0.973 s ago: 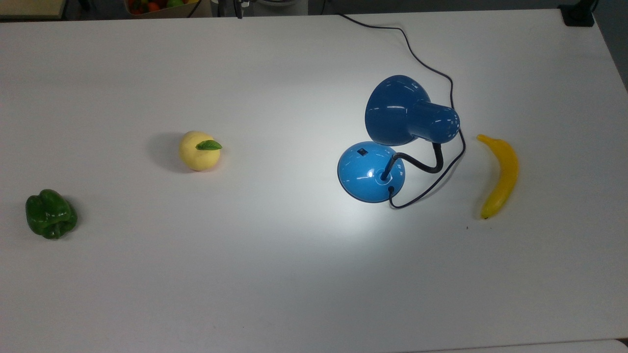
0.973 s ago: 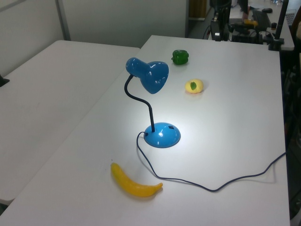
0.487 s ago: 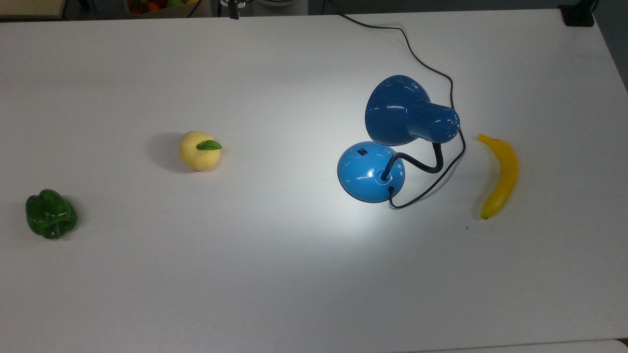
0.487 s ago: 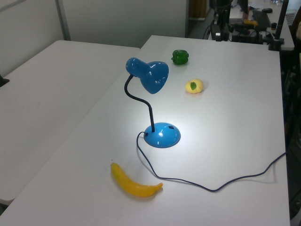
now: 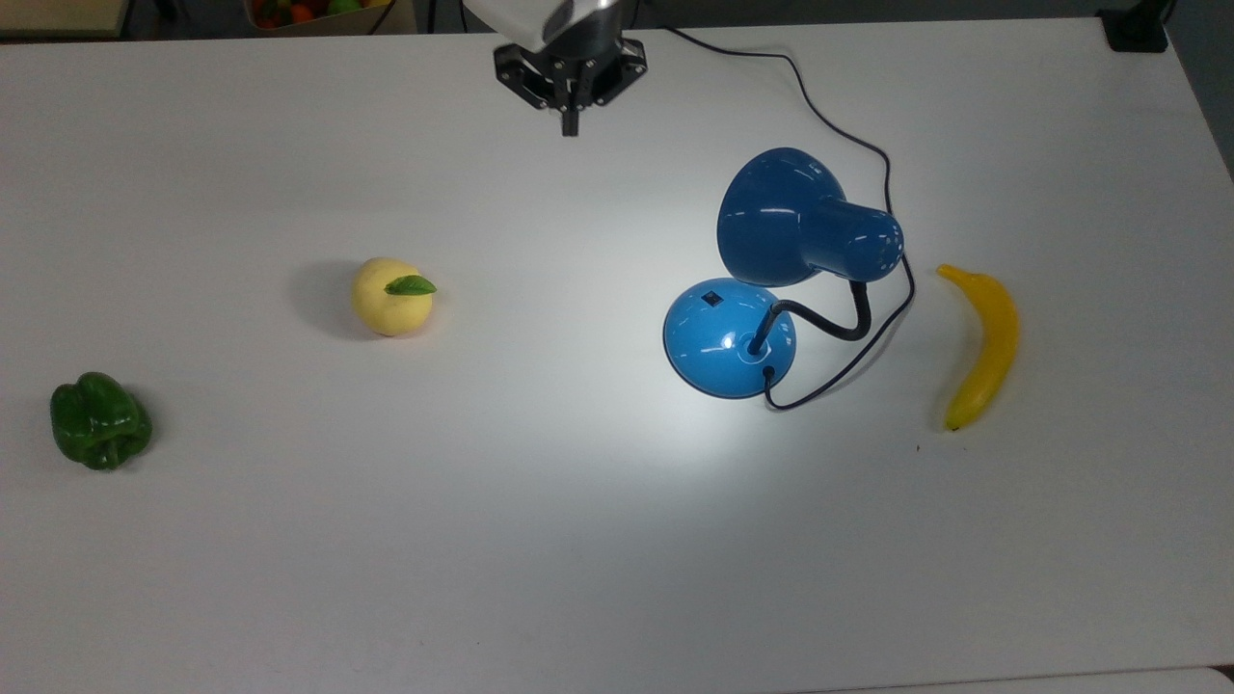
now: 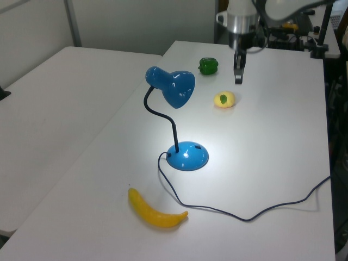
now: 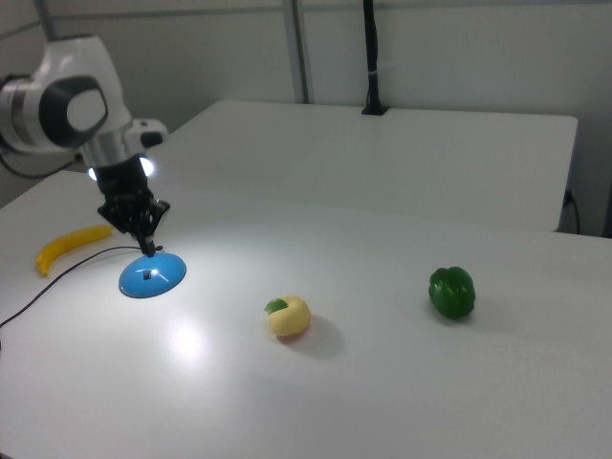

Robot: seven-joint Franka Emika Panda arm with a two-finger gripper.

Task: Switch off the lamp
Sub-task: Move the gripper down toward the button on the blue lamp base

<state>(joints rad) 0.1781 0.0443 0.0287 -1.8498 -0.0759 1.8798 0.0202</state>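
Arm [image 7: 96, 115] hides the lamp [image 7: 151, 275] shade, right view

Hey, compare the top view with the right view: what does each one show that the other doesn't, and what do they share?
Top view alone: the lamp shade and its gooseneck. Right view alone: the arm's white upper body, standing in front of where the shade is, and a second table behind. Shared: the lit lamp base, banana, pepper, yellow fruit and the shut gripper.
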